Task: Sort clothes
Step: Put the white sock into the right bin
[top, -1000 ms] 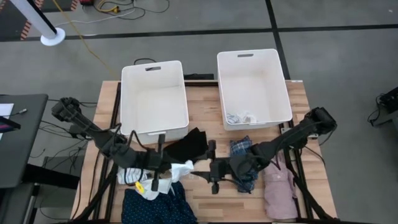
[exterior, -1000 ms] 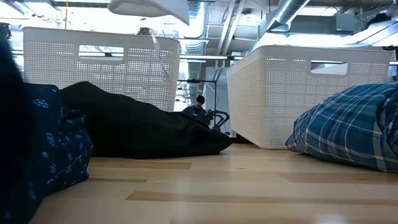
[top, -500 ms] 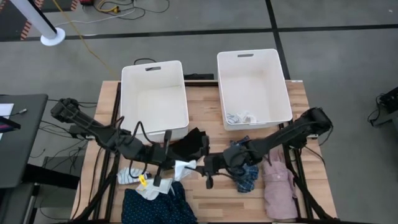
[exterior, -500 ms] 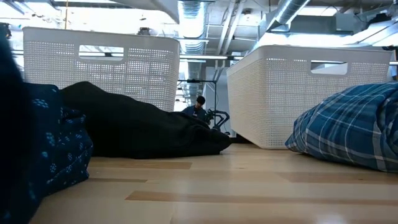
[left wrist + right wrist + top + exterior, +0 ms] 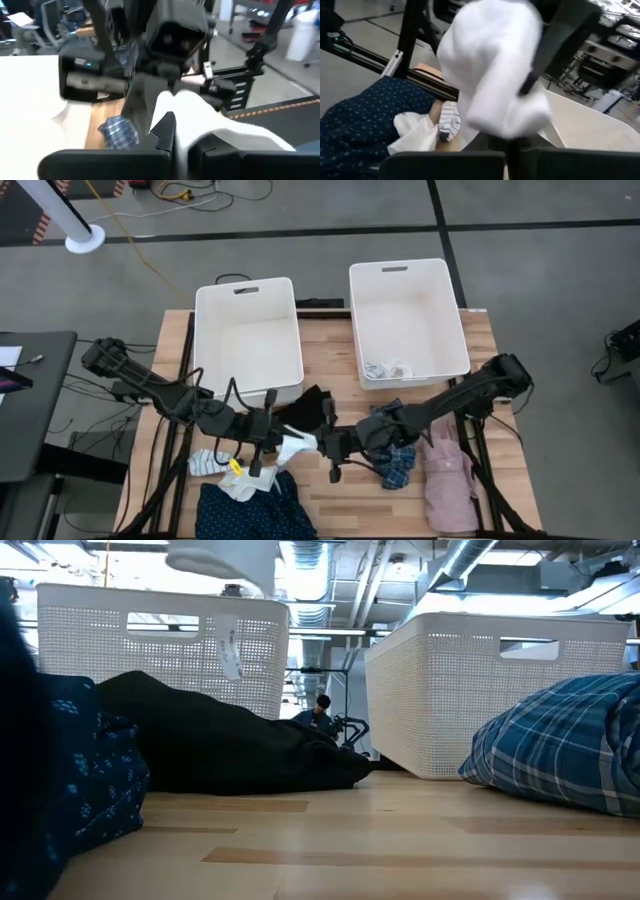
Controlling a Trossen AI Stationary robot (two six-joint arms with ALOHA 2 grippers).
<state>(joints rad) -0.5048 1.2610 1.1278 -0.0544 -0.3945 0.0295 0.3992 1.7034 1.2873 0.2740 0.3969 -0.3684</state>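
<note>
1. High view: the left gripper [image 5: 272, 442] and the right gripper [image 5: 322, 443] meet over the middle of the table [image 5: 330, 360], both clamped on a white garment [image 5: 295, 446] stretched between them. A black garment [image 5: 305, 408] lies just beyond them, a navy patterned garment [image 5: 250, 515] at the near left edge, a plaid garment [image 5: 393, 450] and a pink garment [image 5: 447, 475] to the right. A striped garment [image 5: 205, 462] lies at the left. Two white bins [image 5: 248, 335] stand at the far side; the right bin [image 5: 407, 320] holds a small pale item.
2. Low view: the white garment [image 5: 222, 557] hangs above the table; the black garment [image 5: 215, 750] lies before the left bin.
3. Left wrist view: the white garment [image 5: 200, 117] runs from the closed fingers to the other gripper.
4. Right wrist view: the white garment [image 5: 492, 65] fills the centre, above the navy one [image 5: 365, 125].
</note>
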